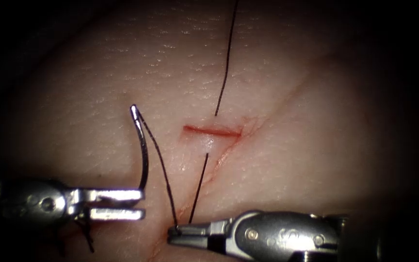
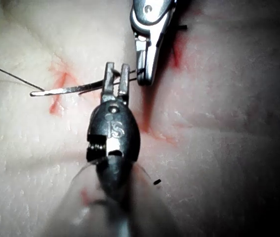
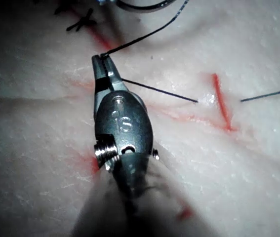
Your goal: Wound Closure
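The short red cut [image 1: 212,131] lies mid-tissue [image 1: 292,160]. My left tool [image 1: 139,204] is shut on the curved needle [image 1: 144,150] near its pointed end. The needle stands free of the tissue, left of the cut, with its tail end up. Black thread [image 1: 161,165] runs from the tail down to my right tool [image 1: 173,233], whose jaws are shut on it. A second strand [image 1: 199,187] rises from there into the cut, comes out on its far side and leaves the top of the picture. The left wrist view has the needle [image 2: 65,90] crossing the left tool's jaws [image 2: 117,79].
Dark cut ends of thread [image 1: 86,233] lie on the tissue under the left tool, also seen as a knot [image 3: 80,22] in the right wrist view. Faint red lines [image 1: 219,160] branch from the cut toward the right tool. The right tool's body [image 2: 147,49] hangs close beyond the left jaws.
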`<state>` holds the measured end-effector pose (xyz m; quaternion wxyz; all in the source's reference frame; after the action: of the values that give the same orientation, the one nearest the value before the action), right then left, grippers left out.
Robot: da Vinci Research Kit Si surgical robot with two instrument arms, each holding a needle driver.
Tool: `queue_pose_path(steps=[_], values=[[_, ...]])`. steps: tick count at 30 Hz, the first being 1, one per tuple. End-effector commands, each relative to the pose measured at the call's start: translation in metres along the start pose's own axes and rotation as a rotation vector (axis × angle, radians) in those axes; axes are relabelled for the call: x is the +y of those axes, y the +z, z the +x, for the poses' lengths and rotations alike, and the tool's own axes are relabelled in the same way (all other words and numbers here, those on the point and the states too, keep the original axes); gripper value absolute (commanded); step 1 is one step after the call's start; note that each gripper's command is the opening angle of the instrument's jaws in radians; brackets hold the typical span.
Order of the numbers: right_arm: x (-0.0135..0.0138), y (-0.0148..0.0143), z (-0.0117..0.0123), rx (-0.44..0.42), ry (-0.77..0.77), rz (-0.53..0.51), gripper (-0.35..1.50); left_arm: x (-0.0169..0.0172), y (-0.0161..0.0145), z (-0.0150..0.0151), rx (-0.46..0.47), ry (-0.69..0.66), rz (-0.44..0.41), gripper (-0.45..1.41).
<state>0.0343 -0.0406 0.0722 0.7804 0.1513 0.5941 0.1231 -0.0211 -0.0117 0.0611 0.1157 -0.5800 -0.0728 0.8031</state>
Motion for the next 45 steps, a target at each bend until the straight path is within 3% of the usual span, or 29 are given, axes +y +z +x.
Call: queue_pose_path(steps=[1, 3, 8, 13, 23, 26, 28, 29, 30, 31, 37, 45], values=[[0.0010, 0.0005, -0.0004, -0.001, -0.016, -0.006, 1.06, -0.0001, 0.0002, -0.0005, -0.004, 0.003, 0.015, -0.45], [0.0021, -0.0001, -0.0005, -0.009, -0.032, -0.024, 1.30, -0.0006, -0.0007, -0.0005, -0.007, 0.005, 0.031, -0.45], [0.0041, -0.0016, -0.0018, -0.017, -0.076, -0.035, 1.33, -0.0029, -0.0051, -0.0009, -0.016, -0.009, 0.112, -0.45], [0.0053, -0.0020, -0.0033, -0.042, -0.118, -0.067, 1.33, -0.0040, -0.0075, -0.0015, -0.039, -0.016, 0.164, -0.45], [0.0078, 0.0013, -0.0099, -0.151, -0.236, -0.122, 1.18, -0.0040, -0.0057, -0.0018, -0.027, -0.022, 0.164, -0.45], [0.0084, 0.0018, -0.0110, -0.168, -0.246, -0.127, 1.03, -0.0041, -0.0055, -0.0018, -0.025, -0.022, 0.163, -0.45], [0.0085, 0.0018, -0.0114, -0.172, -0.250, -0.128, 0.79, -0.0041, -0.0056, -0.0018, -0.024, -0.021, 0.162, -0.45], [0.0085, 0.0018, -0.0116, -0.181, -0.258, -0.123, 0.54, -0.0041, -0.0056, -0.0019, -0.025, -0.021, 0.162, -0.45], [0.0084, 0.0018, -0.0119, -0.197, -0.267, -0.114, -0.07, -0.0040, -0.0056, -0.0019, -0.025, -0.020, 0.162, -0.45], [0.0083, 0.0017, -0.0120, -0.211, -0.275, -0.106, -0.35, -0.0039, -0.0057, -0.0019, -0.025, -0.020, 0.162, -0.45], [0.0082, 0.0014, -0.0118, -0.217, -0.277, -0.111, -0.35, -0.0040, -0.0057, -0.0021, -0.024, -0.019, 0.161, -0.45], [0.0048, -0.0012, -0.0084, -0.195, -0.251, -0.120, -0.35, -0.0051, -0.0047, -0.0038, -0.025, -0.006, 0.168, -0.45]])
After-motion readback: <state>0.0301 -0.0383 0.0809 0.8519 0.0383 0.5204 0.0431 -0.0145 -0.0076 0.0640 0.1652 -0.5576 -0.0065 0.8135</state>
